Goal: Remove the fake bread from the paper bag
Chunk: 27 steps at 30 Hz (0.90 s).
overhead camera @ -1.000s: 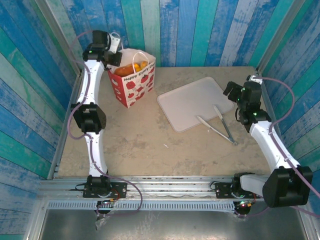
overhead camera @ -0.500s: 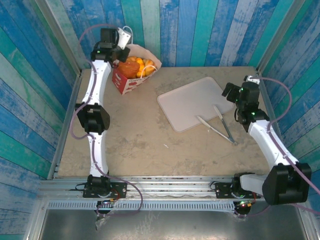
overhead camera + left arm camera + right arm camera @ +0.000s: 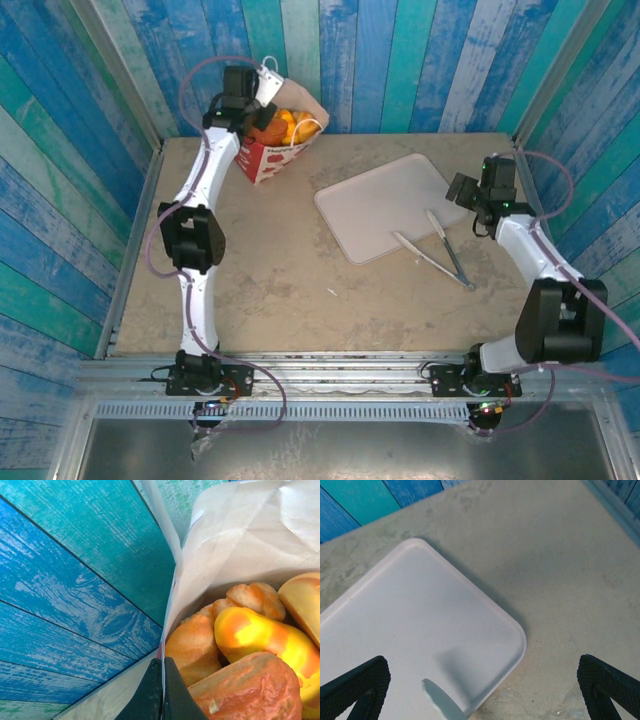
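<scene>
Fake bread [image 3: 250, 635], a cluster of glossy golden-orange to reddish-brown toy pastries, sits inside a small red-and-white paper bag [image 3: 266, 160] printed with red fruit, at the far-left corner of the scene; the remaining elements are listed from the near edge outward. Both arms rise from the near edge of a beige speckled table [image 3: 280, 290]. On the right half lie slim metal tongs [image 3: 437, 250], their handles toward the near side and their tips resting on a flat, pale, rectangular tray with rounded corners [image 3: 375, 205]. The right gripper [image 3: 462, 187] hangs above the tray's far-right corner; in the right wrist view its jaws are spread wide, one dark textured fingertip [image 3: 357, 690] at each lower corner, nothing between them, and a tong tip [image 3: 440, 702] lies on the tray below. Farther back, the left arm stretches to the corner, where the left gripper [image 3: 243, 108] has its jaws pressed together on the rim of the paper bag. The bag is tilted, its mouth turned rightward and up; whether its base touches the table cannot be told. White cord handles [image 3: 300, 130] hang at the mouth. In the left wrist view the pinched rim runs up from the fingers [image 3: 150, 695], the creased white inner wall [image 3: 240, 540] opens behind it, and the fake bread lies packed against that wall, about five pieces in contact. Blue and teal painted planks [image 3: 400, 60] form the back wall.
</scene>
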Each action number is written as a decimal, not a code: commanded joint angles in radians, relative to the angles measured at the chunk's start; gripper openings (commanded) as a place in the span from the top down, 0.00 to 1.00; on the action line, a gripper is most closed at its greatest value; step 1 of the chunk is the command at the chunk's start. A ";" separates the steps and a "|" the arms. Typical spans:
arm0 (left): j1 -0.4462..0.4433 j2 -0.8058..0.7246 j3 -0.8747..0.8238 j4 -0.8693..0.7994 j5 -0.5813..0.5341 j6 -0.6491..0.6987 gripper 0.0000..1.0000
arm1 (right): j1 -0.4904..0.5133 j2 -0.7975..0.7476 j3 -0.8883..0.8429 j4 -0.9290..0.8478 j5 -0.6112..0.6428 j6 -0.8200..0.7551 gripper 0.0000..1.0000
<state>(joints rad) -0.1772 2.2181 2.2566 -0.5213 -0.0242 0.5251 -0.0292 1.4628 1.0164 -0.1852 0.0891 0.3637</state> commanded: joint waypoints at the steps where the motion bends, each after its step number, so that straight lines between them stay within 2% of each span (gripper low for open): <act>1: -0.011 -0.165 -0.094 0.099 -0.011 0.016 1.00 | -0.037 0.083 0.083 -0.077 -0.122 -0.012 0.00; 6: -0.018 -0.243 -0.225 0.185 -0.025 0.029 1.00 | -0.057 0.248 0.226 -0.149 -0.154 -0.040 0.00; 11: -0.019 -0.255 -0.231 0.176 -0.047 0.033 1.00 | -0.091 0.410 0.364 -0.214 -0.236 -0.058 0.04; 14: -0.023 -0.259 -0.240 0.179 -0.047 0.033 1.00 | -0.103 0.482 0.419 -0.249 -0.241 -0.050 0.04; 22: -0.027 -0.281 -0.280 0.214 -0.024 0.035 1.00 | -0.130 0.580 0.430 -0.253 -0.317 -0.035 0.05; 27: -0.027 -0.327 -0.368 0.311 0.003 0.035 1.00 | -0.131 0.587 0.402 -0.249 -0.340 -0.033 0.06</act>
<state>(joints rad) -0.2012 2.0228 1.9228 -0.3004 -0.0437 0.5537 -0.1558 2.0460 1.4307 -0.4194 -0.2138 0.3252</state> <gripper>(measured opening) 0.045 0.939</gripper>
